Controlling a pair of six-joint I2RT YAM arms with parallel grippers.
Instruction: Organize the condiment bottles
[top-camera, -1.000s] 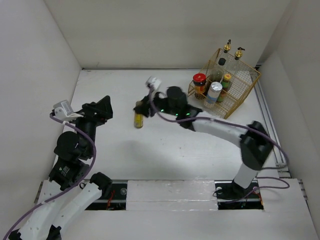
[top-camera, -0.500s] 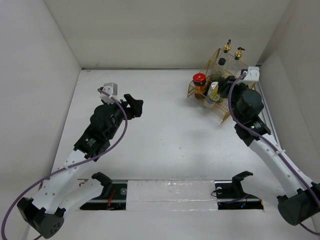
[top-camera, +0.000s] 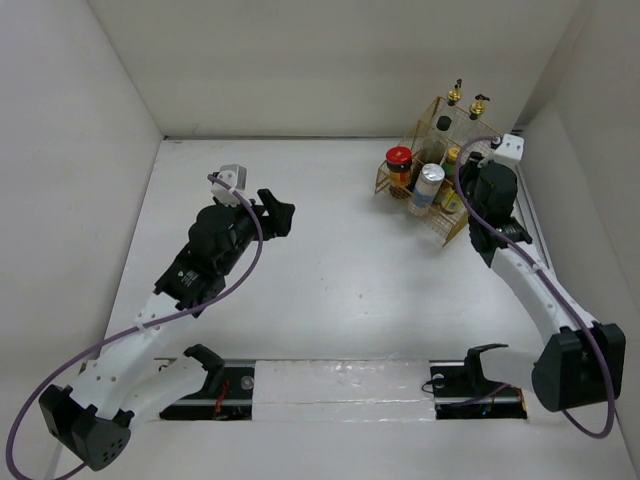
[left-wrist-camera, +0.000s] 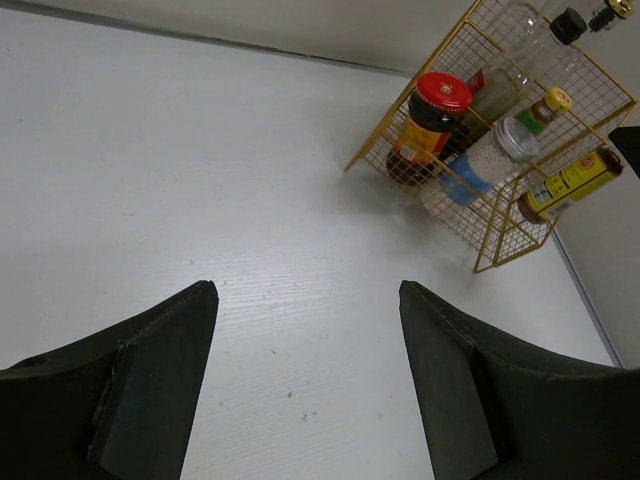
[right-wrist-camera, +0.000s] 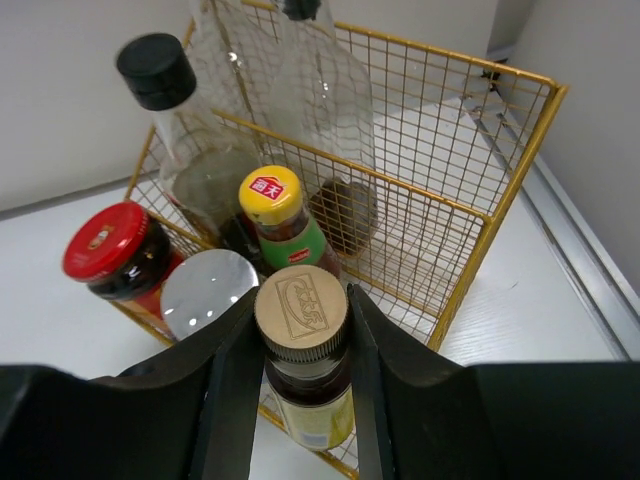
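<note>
Bronze-capped bottle (right-wrist-camera: 301, 314), clamped in right claw (right-wrist-camera: 300, 298)

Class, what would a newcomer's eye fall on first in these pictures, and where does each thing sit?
The gold wire basket at the far right of the table, crowded with bottles, the red-lidded jar brightest. The right gripper grips a gold-capped bottle at its edge; the left gripper hangs open over the table.

gold basket (right-wrist-camera: 440, 52), red lid (right-wrist-camera: 105, 250), gold-capped bottle (right-wrist-camera: 301, 312)
</note>
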